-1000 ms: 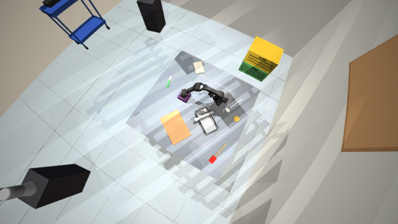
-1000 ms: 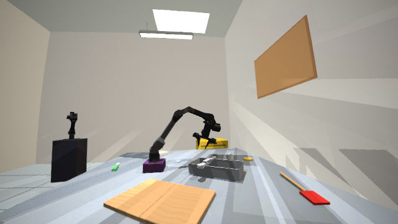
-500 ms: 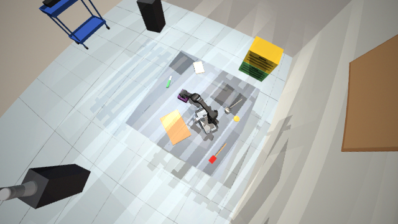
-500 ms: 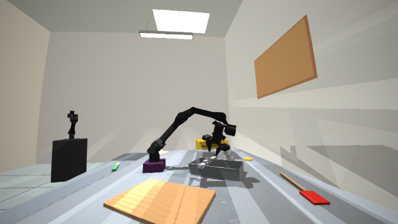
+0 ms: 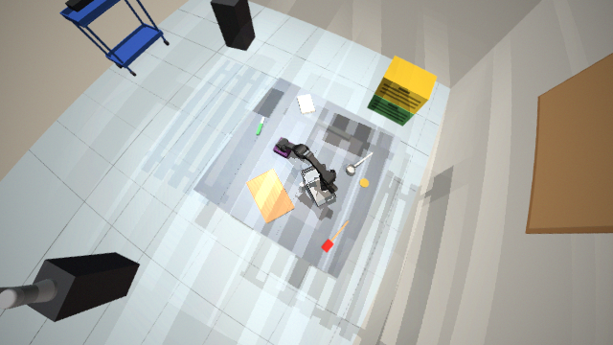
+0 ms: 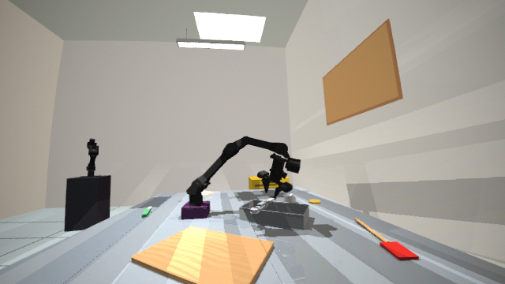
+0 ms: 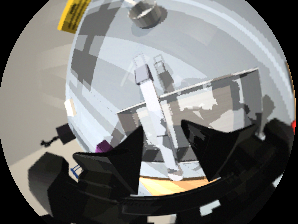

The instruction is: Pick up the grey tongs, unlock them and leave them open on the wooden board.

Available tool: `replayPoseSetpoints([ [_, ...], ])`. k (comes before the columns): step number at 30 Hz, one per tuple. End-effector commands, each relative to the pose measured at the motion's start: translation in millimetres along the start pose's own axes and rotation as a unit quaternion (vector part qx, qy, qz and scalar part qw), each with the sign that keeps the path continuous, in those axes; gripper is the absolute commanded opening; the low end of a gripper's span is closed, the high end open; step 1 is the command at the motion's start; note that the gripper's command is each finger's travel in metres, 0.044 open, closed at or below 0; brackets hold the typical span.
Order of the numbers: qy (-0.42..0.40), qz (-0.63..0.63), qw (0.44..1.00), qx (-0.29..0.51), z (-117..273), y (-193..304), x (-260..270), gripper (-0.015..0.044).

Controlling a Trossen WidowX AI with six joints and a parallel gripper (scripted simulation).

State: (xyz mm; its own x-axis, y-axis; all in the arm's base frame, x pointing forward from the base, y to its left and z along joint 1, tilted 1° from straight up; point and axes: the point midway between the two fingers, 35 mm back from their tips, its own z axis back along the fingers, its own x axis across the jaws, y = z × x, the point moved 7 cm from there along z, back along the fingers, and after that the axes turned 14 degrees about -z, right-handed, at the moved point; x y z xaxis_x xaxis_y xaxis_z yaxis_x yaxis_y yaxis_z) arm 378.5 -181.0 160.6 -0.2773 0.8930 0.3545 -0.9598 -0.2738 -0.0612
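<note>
Tongs, grey metal and long (image 7: 158, 111), lie across the dark grey roasting tin (image 6: 289, 216), directly beneath the black pincer (image 6: 273, 188); their long axis runs between its half-open, empty fingers; descent looks next.

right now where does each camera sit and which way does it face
Top: high overhead, tilted down on the table; shows the whole arm over the roasting tin.
Exterior: low at the table's end past the wooden board, looking back at the arm and the open pincer above the tin.
Wrist: on the arm, looking down between the pincer's fingers at the grey tongs.
All three share the tin; top and exterior share the board.
</note>
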Motion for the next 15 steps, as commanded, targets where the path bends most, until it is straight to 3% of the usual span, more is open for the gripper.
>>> replayPoseSetpoints([
  [1, -0.005, -0.002, 1.0, 0.004, -8.0, -1.2, -1.6, 0.026],
  [15, -0.016, -0.009, 1.0, 0.021, -31.0, -3.1, -2.9, 0.026],
])
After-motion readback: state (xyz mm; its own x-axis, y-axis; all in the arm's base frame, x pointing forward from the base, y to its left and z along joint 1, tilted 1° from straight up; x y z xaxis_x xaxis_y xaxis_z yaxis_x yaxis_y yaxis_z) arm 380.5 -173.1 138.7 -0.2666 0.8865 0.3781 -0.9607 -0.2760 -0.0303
